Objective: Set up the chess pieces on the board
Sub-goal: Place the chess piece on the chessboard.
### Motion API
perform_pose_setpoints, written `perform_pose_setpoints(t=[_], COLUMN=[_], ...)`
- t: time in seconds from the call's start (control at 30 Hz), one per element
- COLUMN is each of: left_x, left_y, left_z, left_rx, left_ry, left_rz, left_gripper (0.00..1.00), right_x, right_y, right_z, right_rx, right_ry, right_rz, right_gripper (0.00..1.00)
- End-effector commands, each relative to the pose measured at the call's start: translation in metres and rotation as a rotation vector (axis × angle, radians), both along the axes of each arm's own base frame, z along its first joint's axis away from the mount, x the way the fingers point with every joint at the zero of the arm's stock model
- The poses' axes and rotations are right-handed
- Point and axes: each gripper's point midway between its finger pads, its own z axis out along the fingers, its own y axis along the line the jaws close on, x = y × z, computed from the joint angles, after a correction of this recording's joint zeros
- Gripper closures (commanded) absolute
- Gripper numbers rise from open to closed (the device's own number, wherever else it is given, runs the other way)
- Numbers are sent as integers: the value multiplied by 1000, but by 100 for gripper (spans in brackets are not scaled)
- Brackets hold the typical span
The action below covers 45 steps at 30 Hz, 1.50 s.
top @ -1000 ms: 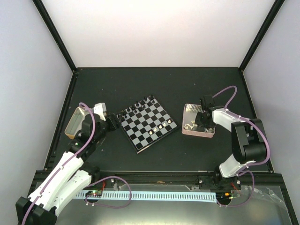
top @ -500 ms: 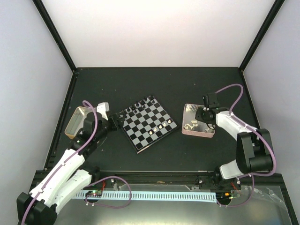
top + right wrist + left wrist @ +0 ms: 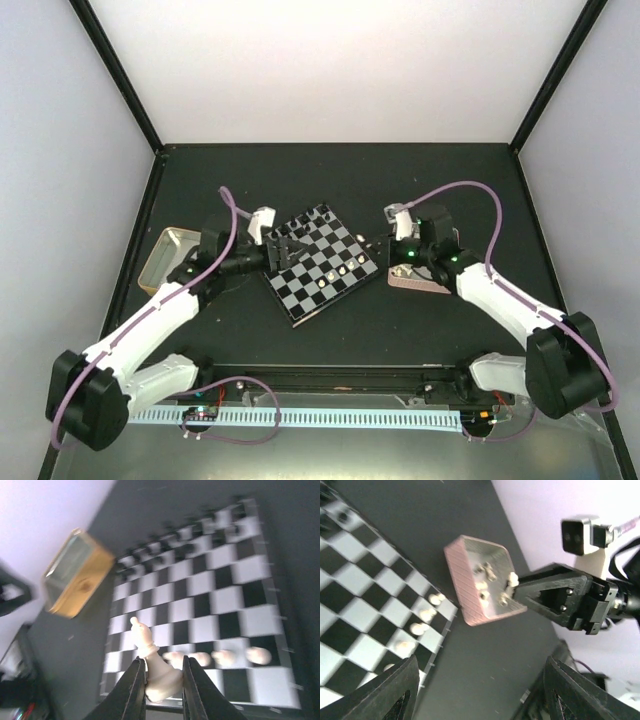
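Chessboard of black and pale grey-white squares (image 3: 318,262) sits turned diamond-wise at mid-table. A few cream-white chess pieces (image 3: 340,270) stand along its 4 o'clock edge and black chess pieces (image 3: 300,225) along its 11 o'clock edge, the black ones blurred in the right wrist view and too small to identify. Right gripper (image 3: 163,672), at the board's 3 o'clock corner, is closed to a narrow gap on one cream-white pointed-top piece (image 3: 147,647). Left gripper (image 3: 481,660), over the 10 o'clock edge, is spread wide and carries nothing. Pink perforated rectangular tray (image 3: 462,590) at 3 o'clock, partly hidden under the right arm from above, holds more cream-white pieces. Shiny metal tin (image 3: 165,258) lies at 9 o'clock.
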Motion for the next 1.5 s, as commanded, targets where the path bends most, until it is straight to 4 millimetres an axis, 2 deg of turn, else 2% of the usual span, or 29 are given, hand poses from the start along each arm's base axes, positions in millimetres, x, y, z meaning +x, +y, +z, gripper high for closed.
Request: perform_pose_setpoints(t=[0.0,0.23,0.4,0.57,0.9,1.0,1.07,1.13,1.2,1.3,1.37,1.47], left_x=[-22,-33,-33,-32,-39,-40,-40,-39,-36,-29,-26,-25], left_y=[-42,-63,-70,-72,-73,-74,-74,-73,-69,-55,-44,-26], left_z=[41,37,22,24,18,20,23,23,17,0,-12,-30], left_rx=[-159,-198,-185,-193,-191,-193,-193,-181,-143,-36,46,178], left_ry=[-9,54,111,102,111,100,87,77,70,62,48,39], left_rz=[-243,-353,-366,-365,-388,-394,-398,-388,-356,-271,-204,-104], left_gripper=[31,34,44,52,88,96,98,98,98,98,98,99], right_x=[-36,-62,-72,-80,-79,-80,-80,-79,-80,-85,-89,-91], right_y=[55,85,96,103,104,103,101,98,93,79,68,51], right_z=[43,54,57,56,56,56,56,55,53,39,32,30], right_rx=[135,148,154,145,139,130,121,103,76,36,15,1], right_ry=[-146,-176,-180,-180,-177,-180,-178,-172,-162,-138,-129,-120], right_rz=[295,425,478,517,511,508,501,488,469,419,373,287], right_gripper=[83,83,83,83,83,82,78,70,51,34,28,25])
